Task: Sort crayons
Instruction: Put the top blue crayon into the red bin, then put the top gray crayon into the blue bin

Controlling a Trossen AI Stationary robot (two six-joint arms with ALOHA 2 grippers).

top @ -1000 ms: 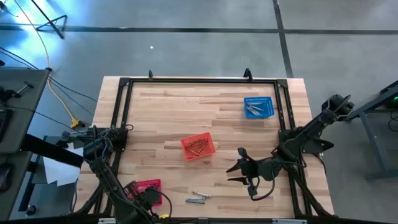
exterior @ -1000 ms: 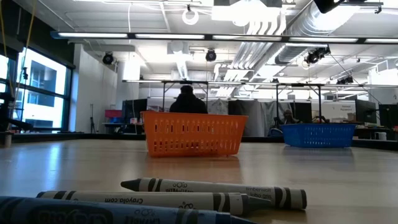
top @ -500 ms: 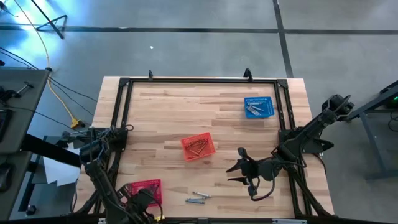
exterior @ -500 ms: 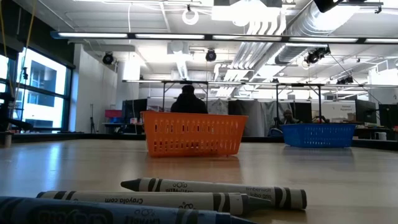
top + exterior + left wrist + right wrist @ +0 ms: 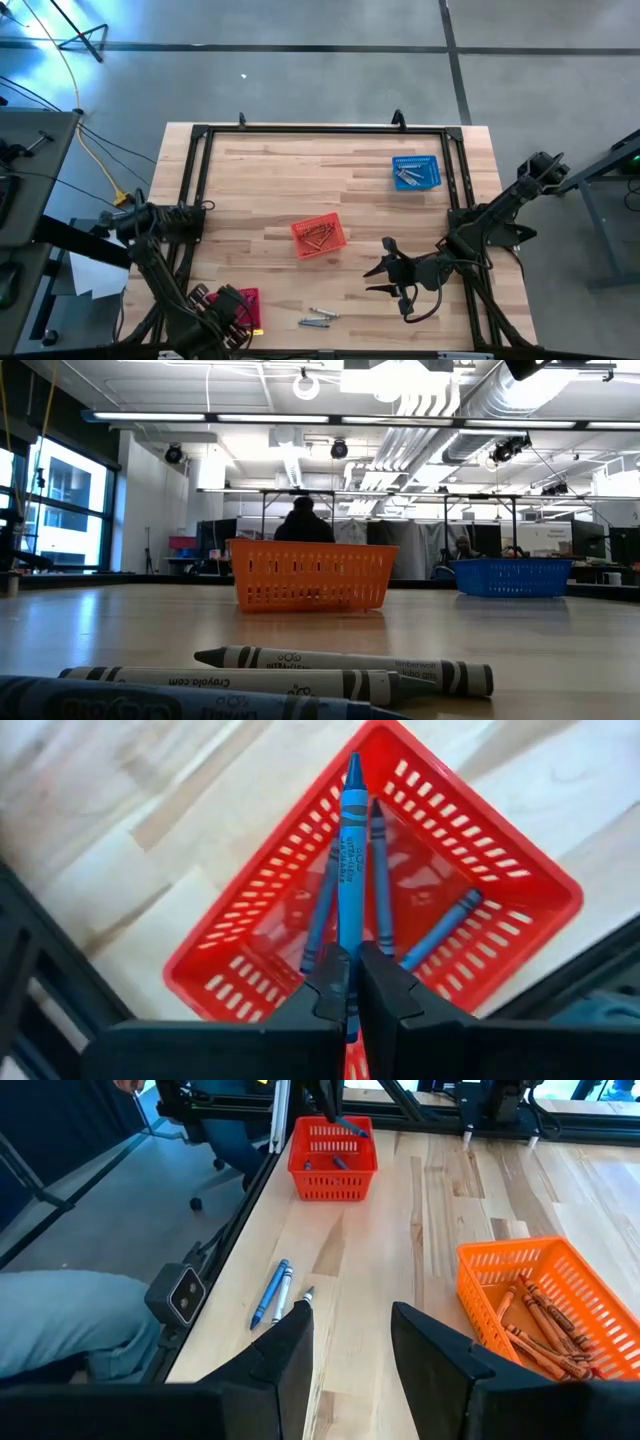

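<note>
Wooden table (image 5: 270, 180) with loose crayons (image 5: 317, 318); open-plan workshop beyond.

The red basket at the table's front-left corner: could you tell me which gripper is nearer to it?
Left. The left gripper hangs directly over the red basket, gripping a blue crayon; the right gripper waits open across the table.

Pale wooden plank bench (image 5: 330, 190) edged by a black metal frame (image 5: 196, 170), standing on a grey concrete floor (image 5: 300, 80) crossed by dark lines. Beyond: open workshop hall, white ceiling ducts (image 5: 440, 400), strip lights (image 5: 150, 417), tall windows (image 5: 60, 510) at left, a seated person (image 5: 303, 520), far desks.
</note>
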